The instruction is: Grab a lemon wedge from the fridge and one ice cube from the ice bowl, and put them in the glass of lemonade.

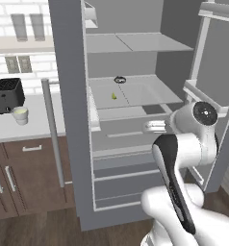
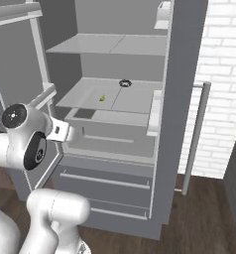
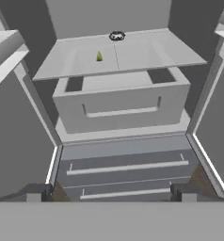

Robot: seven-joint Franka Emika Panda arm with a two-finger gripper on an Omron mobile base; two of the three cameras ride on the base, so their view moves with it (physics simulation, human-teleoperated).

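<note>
The fridge (image 1: 68, 96) is seen with both grey doors swung wide, its white shelves and drawers exposed; a long silver bar handle (image 1: 54, 134) runs down the door on the left of the left base view. Brown wooden cabinets (image 1: 20, 178) are seen beside it, carrying a pale table (image 1: 34, 122). A white brick wall (image 2: 219, 74) is seen on the far side of the fridge in the right base view.

The white arm (image 1: 184, 158) is raised in front of the open fridge, level with the pulled-out drawer (image 3: 118, 101) under the middle shelf (image 3: 147, 54). The end effector (image 3: 111, 193) is pointed into the fridge at the lower drawers, its two dark fingertips (image 3: 36, 193) spread wide apart, with nothing between them.

A black toaster (image 1: 8, 95) stands at the back of the table, near the left edge of the left base view. The glass of lemonade (image 1: 20, 115) stands just in front of it, near the table's front edge, pale yellow-green liquid showing inside.

A small dark ring-shaped object (image 1: 119, 79) lies at the back edge of the middle shelf. The lemon wedge (image 1: 114, 96) rests further forward on the same shelf, left of its centre seam, well apart from the end effector.
</note>
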